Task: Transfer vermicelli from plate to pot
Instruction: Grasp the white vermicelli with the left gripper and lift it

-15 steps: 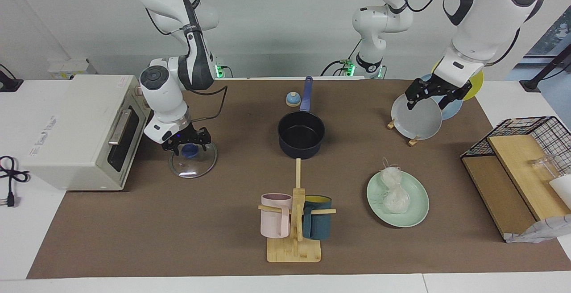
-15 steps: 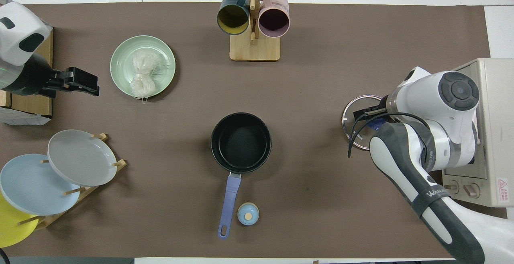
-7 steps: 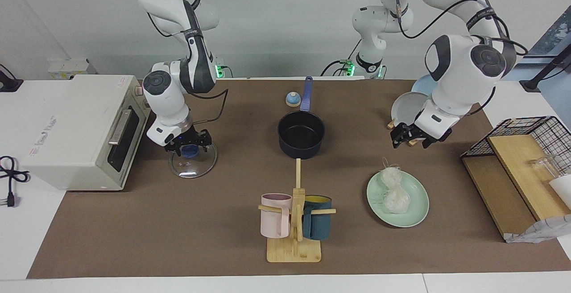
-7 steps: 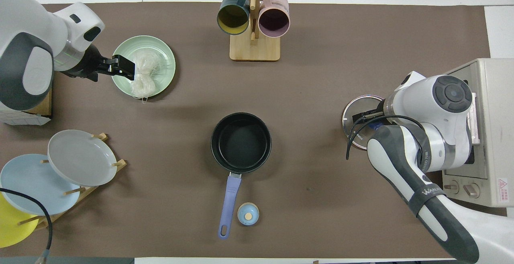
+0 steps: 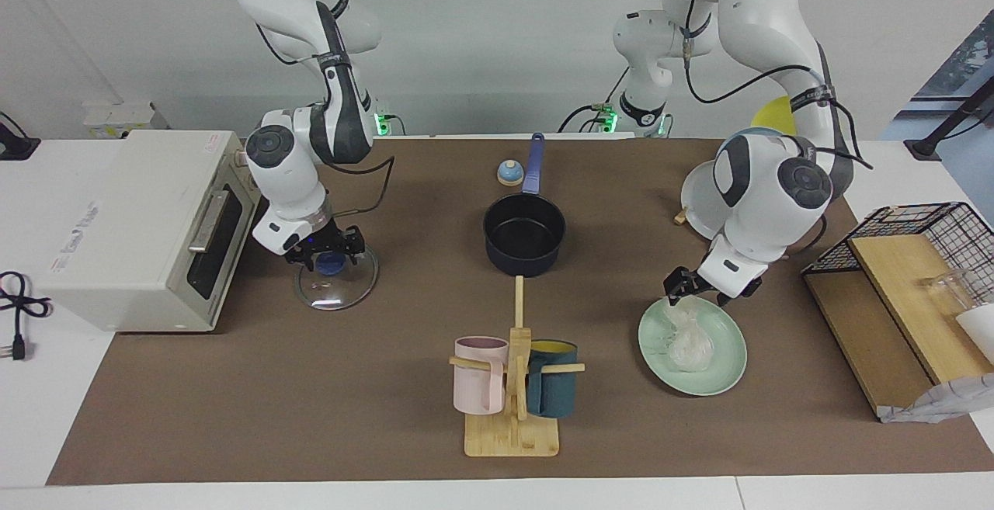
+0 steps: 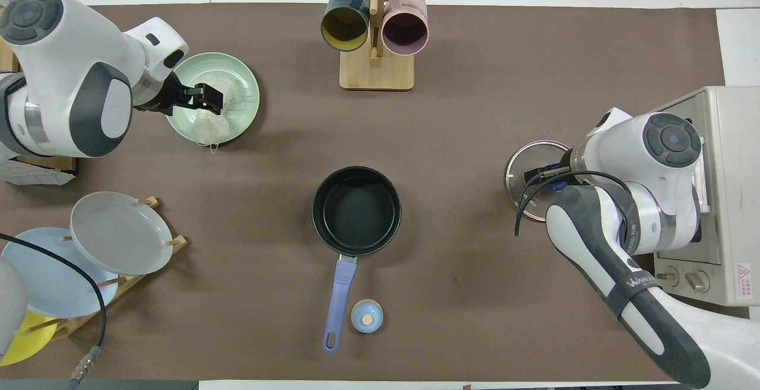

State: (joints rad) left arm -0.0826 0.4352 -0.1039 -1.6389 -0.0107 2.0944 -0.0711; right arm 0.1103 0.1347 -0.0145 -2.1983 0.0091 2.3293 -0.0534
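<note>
The vermicelli (image 5: 688, 341) lies in two white clumps on the pale mint-green plate (image 5: 726, 376), toward the left arm's end of the table; both also show in the overhead view, the vermicelli (image 6: 209, 125) on the plate (image 6: 246, 75). My left gripper (image 5: 703, 290) is open and low over the plate's edge nearer to the robots, at the nearer clump; it shows from above too (image 6: 208, 97). The dark pot (image 5: 524, 234) with its blue handle (image 5: 533, 162) stands empty mid-table (image 6: 356, 211). My right gripper (image 5: 324, 251) is open over the blue knob of a glass lid (image 5: 342, 283).
A toaster oven (image 5: 132, 223) stands at the right arm's end. A mug rack (image 5: 512, 386) with a pink and a teal mug stands farther from the robots than the pot. A plate rack (image 6: 119, 232), a small blue bell (image 5: 509, 174) and a wire basket on wooden boards (image 5: 908, 285) are around.
My left gripper has come down from high up beside the mint-green plate to low at the vermicelli. The right gripper has stayed at the lid's knob.
</note>
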